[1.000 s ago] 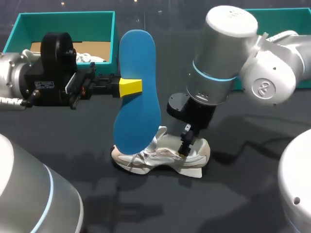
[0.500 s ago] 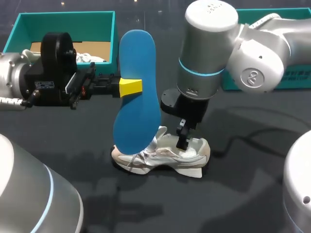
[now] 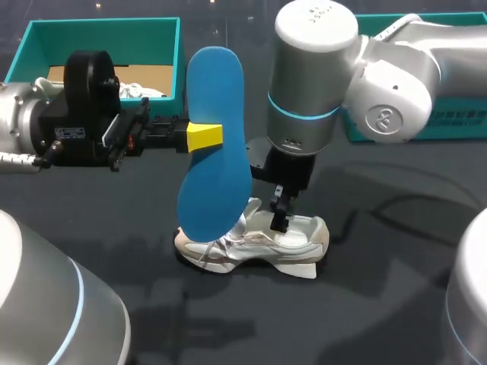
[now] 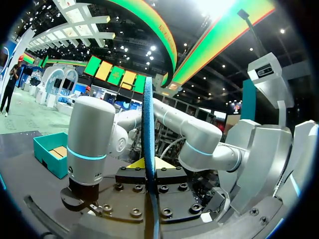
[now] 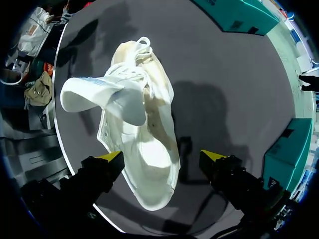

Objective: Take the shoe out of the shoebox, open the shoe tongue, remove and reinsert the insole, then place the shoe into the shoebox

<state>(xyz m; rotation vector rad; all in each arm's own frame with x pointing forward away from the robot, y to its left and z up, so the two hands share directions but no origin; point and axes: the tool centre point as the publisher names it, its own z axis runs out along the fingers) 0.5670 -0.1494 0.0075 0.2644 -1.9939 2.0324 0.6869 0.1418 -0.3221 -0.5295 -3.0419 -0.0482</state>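
**Blue Insole Held Up, Shoe on the Table**

From the head view, the left gripper (image 3: 204, 137) comes in from the left side. It is clamped on the blue insole (image 3: 215, 144) and holds it standing up tall in the air. One yellow tip presses flat on the face of the insole. The bottom end of the insole hangs just over the toe end of the white shoe (image 3: 255, 245). The shoe sits on its sole on the dark table (image 3: 380, 304). The right gripper (image 3: 280, 217) points down, with its dark fingers right at the opening of the shoe. The teal shoebox (image 3: 99, 30) is at the far left, behind the left arm, with another white shoe (image 3: 141, 90) in it. A second teal box (image 3: 456, 125) is at the far right.

From the left wrist view, the insole (image 4: 148, 149) shows as a thin blue edge. It runs right between the yellow tips of the left gripper (image 4: 148, 164), which pinch it from both sides.

From the right wrist view, the right gripper (image 5: 161, 156) is spread wide and grips nothing. The shoe (image 5: 144, 139) lies under it, with the heel end between the two fingers. The tongue (image 5: 107, 94) is pulled up and folded out.
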